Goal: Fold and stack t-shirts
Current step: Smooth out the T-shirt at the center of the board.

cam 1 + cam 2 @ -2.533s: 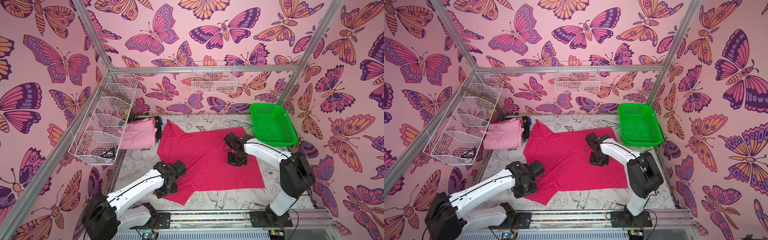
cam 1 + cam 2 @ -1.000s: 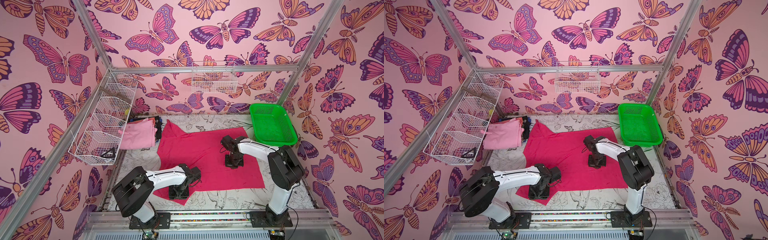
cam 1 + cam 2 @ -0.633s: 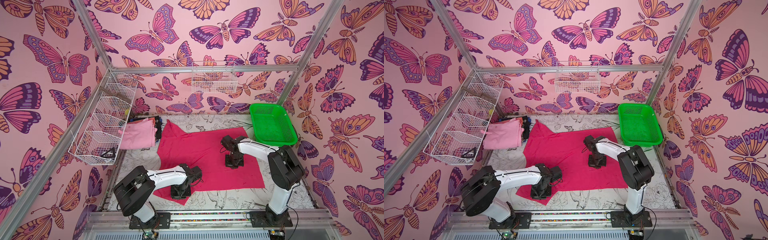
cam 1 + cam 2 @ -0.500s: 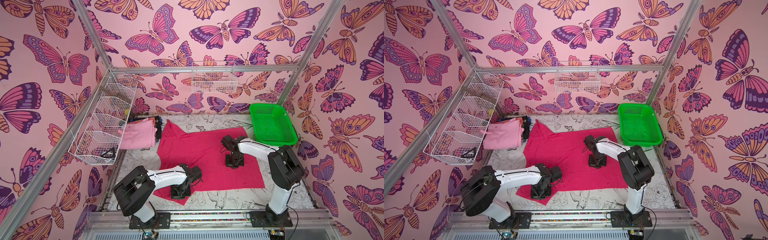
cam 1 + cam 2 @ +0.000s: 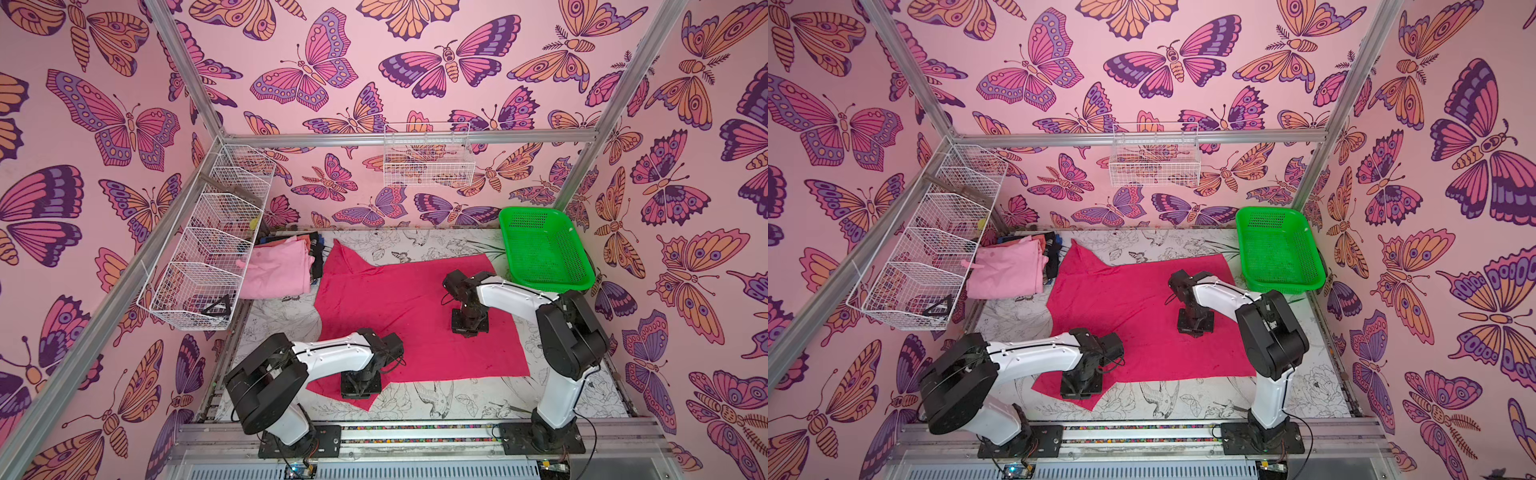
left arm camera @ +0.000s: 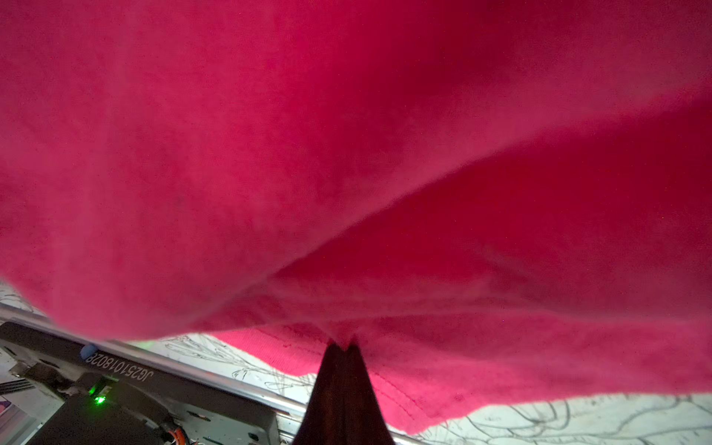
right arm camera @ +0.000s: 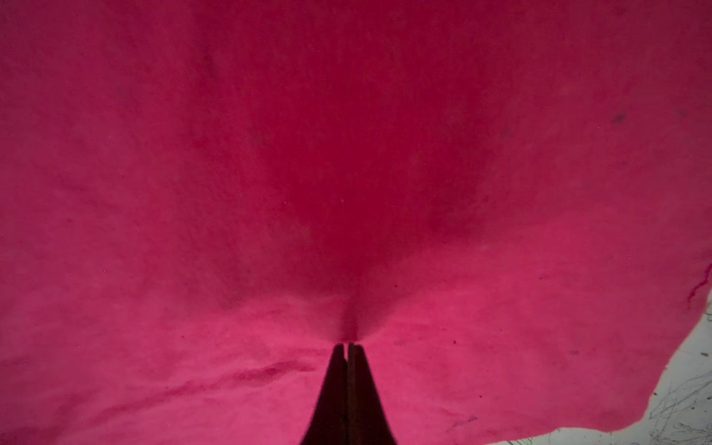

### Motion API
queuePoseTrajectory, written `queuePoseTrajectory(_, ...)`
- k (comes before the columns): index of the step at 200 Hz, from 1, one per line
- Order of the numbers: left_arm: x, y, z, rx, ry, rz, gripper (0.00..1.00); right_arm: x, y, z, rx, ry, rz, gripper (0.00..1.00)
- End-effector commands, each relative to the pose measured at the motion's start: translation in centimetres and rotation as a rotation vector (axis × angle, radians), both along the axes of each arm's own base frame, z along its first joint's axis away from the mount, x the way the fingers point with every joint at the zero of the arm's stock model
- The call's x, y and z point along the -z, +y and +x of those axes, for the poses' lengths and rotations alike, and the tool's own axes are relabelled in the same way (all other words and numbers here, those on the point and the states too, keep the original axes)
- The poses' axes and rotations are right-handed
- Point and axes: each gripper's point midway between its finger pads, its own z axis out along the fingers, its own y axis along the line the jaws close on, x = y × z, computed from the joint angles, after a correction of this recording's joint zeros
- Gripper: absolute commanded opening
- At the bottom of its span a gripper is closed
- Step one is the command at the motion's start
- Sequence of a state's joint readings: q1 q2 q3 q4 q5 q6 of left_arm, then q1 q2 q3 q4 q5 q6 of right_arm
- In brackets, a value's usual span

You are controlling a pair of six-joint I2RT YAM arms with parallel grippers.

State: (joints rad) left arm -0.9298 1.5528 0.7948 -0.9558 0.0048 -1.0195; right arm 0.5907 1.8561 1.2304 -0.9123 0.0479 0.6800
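Observation:
A crimson t-shirt lies spread flat in the middle of the table in both top views. My left gripper points straight down on its near left corner. In the left wrist view the left gripper is shut, pinching a fold of the crimson t-shirt. My right gripper presses down on the shirt's right half. In the right wrist view the right gripper is shut on a pinch of the crimson t-shirt. A folded light pink t-shirt tops a pile at the back left.
A green mesh basket stands at the back right. White wire baskets hang along the left wall, and another wire basket hangs on the back wall. A metal rail runs along the table's front edge.
My left gripper has closed on the shirt's near left corner. My right arm has stayed in place over the last second.

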Motion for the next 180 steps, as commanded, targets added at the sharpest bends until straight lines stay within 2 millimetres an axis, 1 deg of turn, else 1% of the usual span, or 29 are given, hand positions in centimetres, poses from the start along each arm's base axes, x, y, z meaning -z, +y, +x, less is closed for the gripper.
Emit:
queuePoseTrajectory(1, -0.5, -0.1, -1.6, -0.009, 0.026, -0.012, 0.0, -0.6, -0.4, 0.3, 0.005, -0.01, -0.019, 0.0)
queuePoseTrajectory(51, -1.7, -0.6, -4.2, -0.012, 0.072, -0.045, 0.0, -0.9, -0.5, 0.5, 0.003, -0.02, -0.022, 0.0)
queuePoseTrajectory(86, -2.2, -1.3, -5.4, -0.02, 0.117, -0.077, 0.0, -0.9, -0.4, 0.6, 0.002, -0.021, -0.021, 0.0)
queuePoseTrajectory(110, -2.5, -2.3, -5.5, -0.012, 0.144, -0.101, 0.0, -0.9, -0.6, 0.6, 0.002, -0.021, -0.024, 0.0)
queuePoseTrajectory(150, -3.0, -4.7, -5.0, 0.034, 0.175, -0.137, 0.0, -1.1, -0.9, 0.6, -0.002, -0.025, -0.024, 0.0)
queuePoseTrajectory(180, -3.1, -5.7, -5.0, 0.041, 0.195, -0.154, 0.0, -1.0, -1.6, 0.3, 0.002, -0.027, -0.026, 0.0)
